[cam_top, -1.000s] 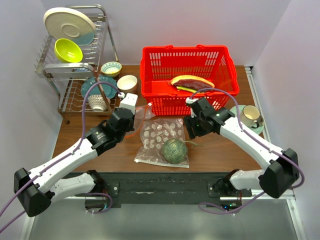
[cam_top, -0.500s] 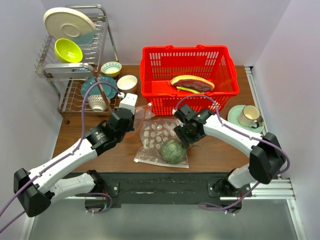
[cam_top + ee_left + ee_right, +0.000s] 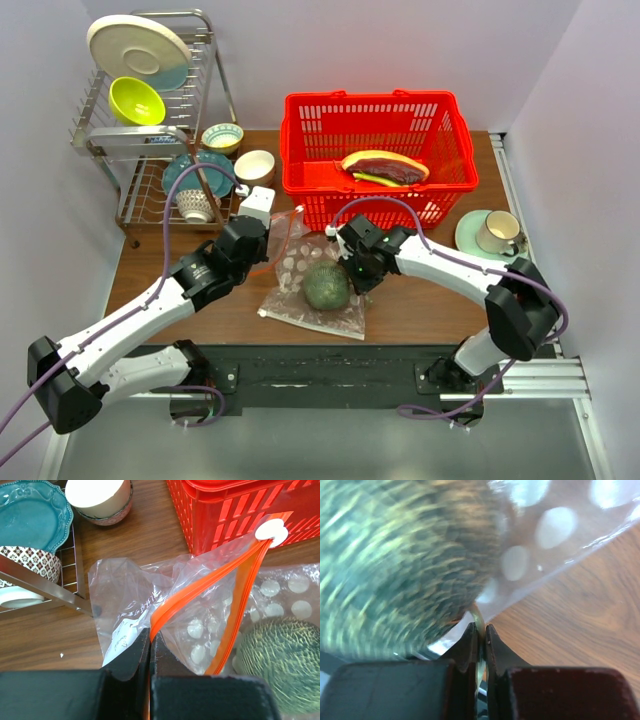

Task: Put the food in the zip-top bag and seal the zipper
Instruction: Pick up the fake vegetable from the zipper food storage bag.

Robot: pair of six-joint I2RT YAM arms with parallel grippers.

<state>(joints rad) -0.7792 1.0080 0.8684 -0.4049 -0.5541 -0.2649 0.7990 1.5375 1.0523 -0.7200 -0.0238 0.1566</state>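
My left gripper is shut on the orange-red zipper of the clear zip-top bag, holding its mouth up off the table. The mouth gapes toward the dark green ball. The ball rests on a clear bag printed with white dots. My right gripper is shut on the ball's thin pale stem, with the ball just beyond the fingertips. In the top view this gripper sits at the ball's right side. The red-brown slab and green stalks lie in the red basket.
A dish rack with plates and bowls stands at the back left. Close to the left gripper are a teal plate and a white bowl. A cup on a green saucer sits at the right edge.
The right gripper swung left to the green ball and shut on its stem. The ball shifted left and back toward the held bag mouth. The left arm stayed still.
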